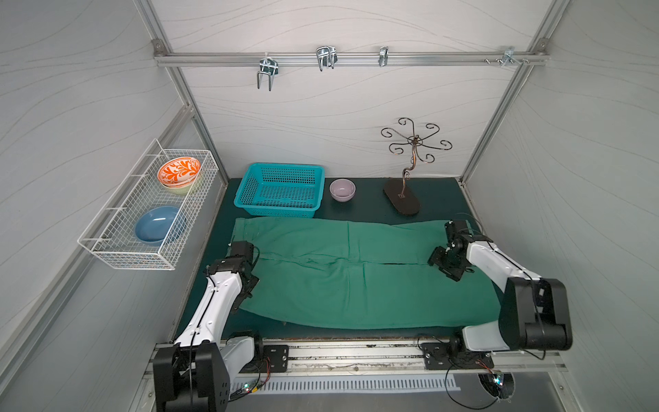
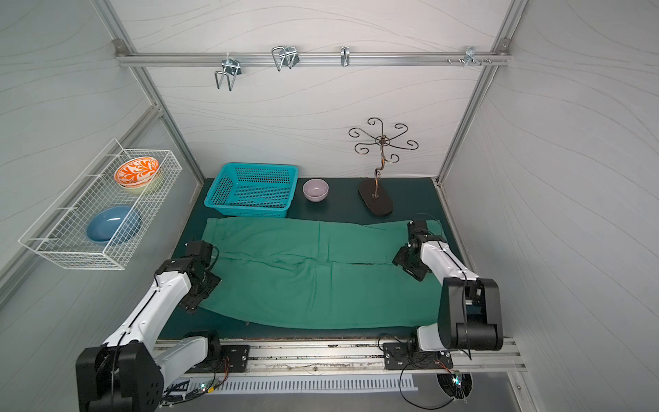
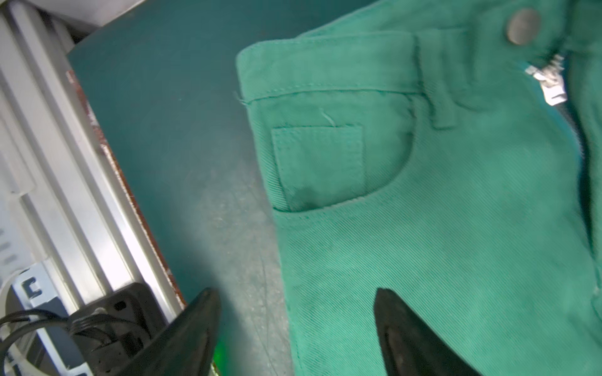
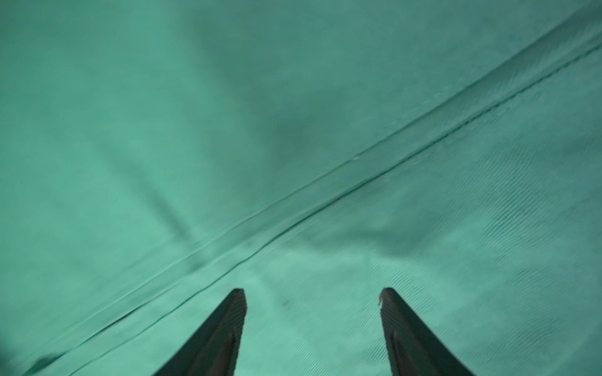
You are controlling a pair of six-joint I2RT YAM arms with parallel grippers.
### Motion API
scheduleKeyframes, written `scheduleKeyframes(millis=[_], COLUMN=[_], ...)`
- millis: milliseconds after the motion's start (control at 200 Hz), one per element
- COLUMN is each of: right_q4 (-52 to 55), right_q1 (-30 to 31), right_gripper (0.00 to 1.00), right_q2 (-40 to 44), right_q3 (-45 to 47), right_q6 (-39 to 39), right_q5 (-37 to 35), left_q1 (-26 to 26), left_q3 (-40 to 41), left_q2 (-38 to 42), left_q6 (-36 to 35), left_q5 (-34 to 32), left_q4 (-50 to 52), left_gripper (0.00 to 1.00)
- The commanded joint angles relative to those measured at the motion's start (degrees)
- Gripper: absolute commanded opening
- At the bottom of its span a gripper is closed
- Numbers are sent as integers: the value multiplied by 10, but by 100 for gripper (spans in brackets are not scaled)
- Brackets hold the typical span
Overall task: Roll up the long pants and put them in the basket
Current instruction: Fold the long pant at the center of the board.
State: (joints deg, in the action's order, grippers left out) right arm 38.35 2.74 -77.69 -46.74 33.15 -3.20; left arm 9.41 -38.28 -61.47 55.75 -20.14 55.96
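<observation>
The pants (image 1: 356, 281) lie spread flat across the dark teal mat (image 1: 438, 199). The waist is on the left arm's side and both wide legs run over to the right arm's side, with a thin dark slit between them near the cuffs. It's soft mid-green cloth, lightly creased.

Up close from the left wrist it shows as a fine diagonal twill. There's a stitched waistband, a belt loop, and a curved pocket with a small square pocket inside. A round dull metal button (image 3: 523, 26) sits with zip teeth just beside it. The mat there is scuffed with pale scratches.

The left tool (image 3: 294, 291) hangs at the waist end, by the pants' near side edge. Its black tapered fingers (image 3: 400, 332) are spread wide, one over bare mat and one over cloth, gripping nothing.

Over to the right tool (image 4: 311, 289): it is low over the legs, jaws apart and empty. Cloth fills its whole view, and a double-stitched line runs slantwise just past the fingertips. In both top views it sits near the slit, toward the cuffs.

A turquoise perforated plastic basket (image 1: 246, 189) stands just beside the waist's far edge.
</observation>
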Motion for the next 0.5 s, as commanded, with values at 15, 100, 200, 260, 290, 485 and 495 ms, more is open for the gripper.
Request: scheduleKeyframes(millis=[15, 100, 200, 260, 290, 485, 495], right_q4=[8, 14, 19, 21, 21, 25, 26], right_q1=[6, 6, 4, 5, 4, -7, -8], right_gripper=[70, 70, 71, 71, 71, 71, 71], right_q2=[36, 44, 53, 58, 60, 85, 85], right_q3=[16, 20, 24, 25, 25, 34, 35], right_q6=[8, 7, 10, 13, 13, 20, 20], right_q5=[28, 32, 37, 41, 42, 57, 57], left_q1=[69, 113, 139, 140, 140, 140, 140], left_q3=[11, 21, 33, 43, 48, 73, 74], left_q2=[-8, -20, -30, -32, -32, -36, -36], left_q6=[-6, -9, -7, -5, -4, -12, -12], left_q5=[-13, 16, 46, 63, 72, 110, 111], left_q4=[9, -15, -42, -60, -71, -129, -131], left_gripper=[75, 73, 68, 65, 64, 58, 57])
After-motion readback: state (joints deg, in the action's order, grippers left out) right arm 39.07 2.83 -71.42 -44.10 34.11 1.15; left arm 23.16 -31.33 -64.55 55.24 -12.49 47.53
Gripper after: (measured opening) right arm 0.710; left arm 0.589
